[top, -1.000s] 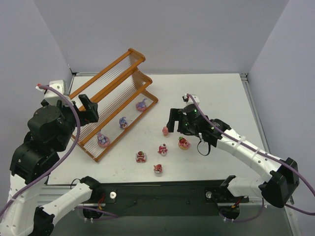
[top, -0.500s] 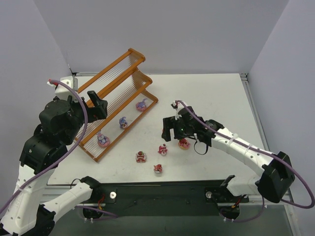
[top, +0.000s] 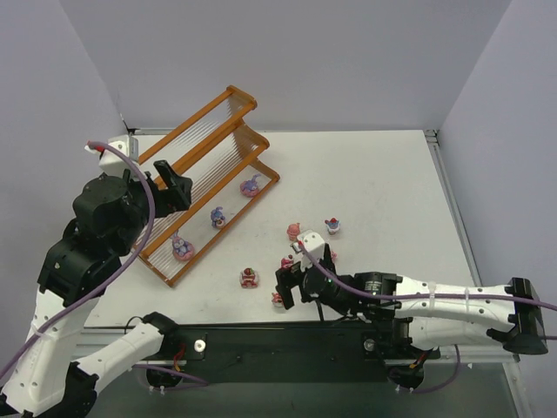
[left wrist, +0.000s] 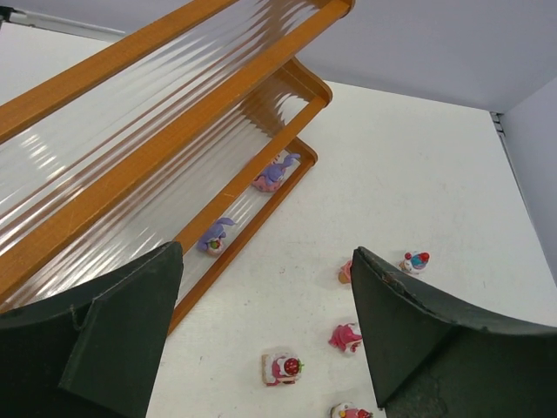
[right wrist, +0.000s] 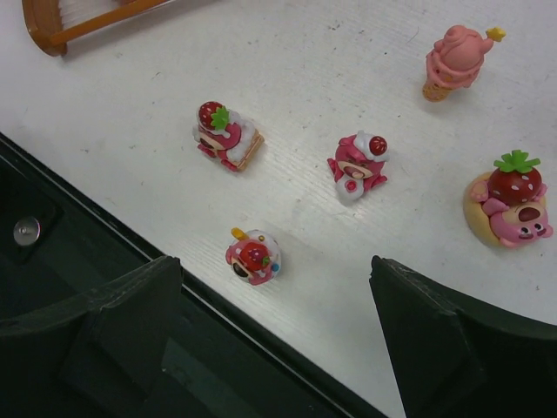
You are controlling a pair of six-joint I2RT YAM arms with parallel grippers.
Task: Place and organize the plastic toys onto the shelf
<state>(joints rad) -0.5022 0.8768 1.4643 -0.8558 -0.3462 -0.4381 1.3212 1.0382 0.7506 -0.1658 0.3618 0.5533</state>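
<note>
The shelf (top: 196, 165) stands at the far left, and three purple and pink toys (top: 218, 217) sit on its lowest tier. Several more toys lie on the table: a cake slice (top: 250, 278), an ice cream cone (top: 294, 232) and a white and blue one (top: 332, 226). My right gripper (top: 291, 292) is open, low by the near edge. In the right wrist view my right gripper (right wrist: 272, 263) has a round white and pink cake toy (right wrist: 254, 255) just ahead between the fingers, untouched. My left gripper (top: 174, 187) is open and empty above the shelf; it also shows in the left wrist view (left wrist: 265, 252).
The black front rail (right wrist: 87, 287) runs right under my right gripper. A cake slice (right wrist: 226, 135), a pink bear (right wrist: 357, 165), a cone (right wrist: 457, 57) and a strawberry donut (right wrist: 509, 205) lie beyond it. The shelf's near corner (right wrist: 52, 26) is at the far left.
My right arm has swung from the table's middle down to the near edge, over the round toy. The white and blue toy is now uncovered. My left gripper shifted slightly right, then held.
</note>
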